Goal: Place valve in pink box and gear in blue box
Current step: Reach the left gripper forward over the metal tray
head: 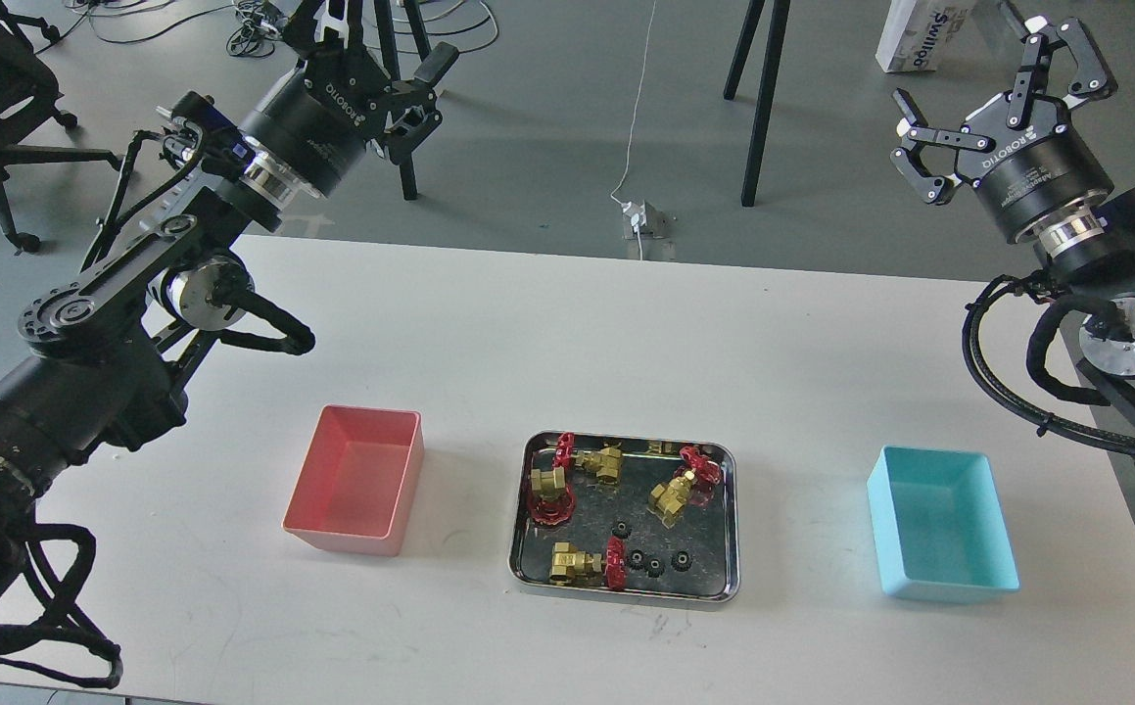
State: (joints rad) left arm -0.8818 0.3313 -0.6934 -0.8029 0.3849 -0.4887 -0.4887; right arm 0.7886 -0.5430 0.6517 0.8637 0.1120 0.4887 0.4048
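Head view: nothing moved yet, both boxes empty, valves [671,494] and gears [658,563] in tray [626,595], far below wide-open fingers [920,176].

Valve [670,494], brass, red wheel; gear [683,561] black; pink box [356,480] left, blue box [941,523] right, both empty.

The light was bright and even; the steel tray [728,519] gave glare, and shadows on the tabletop [567,343] were soft.

Wide bare surface [773,352] separates pink box [355,480], steel tray [626,586] and blue box [941,524]; valves [670,494] crowd the tray.
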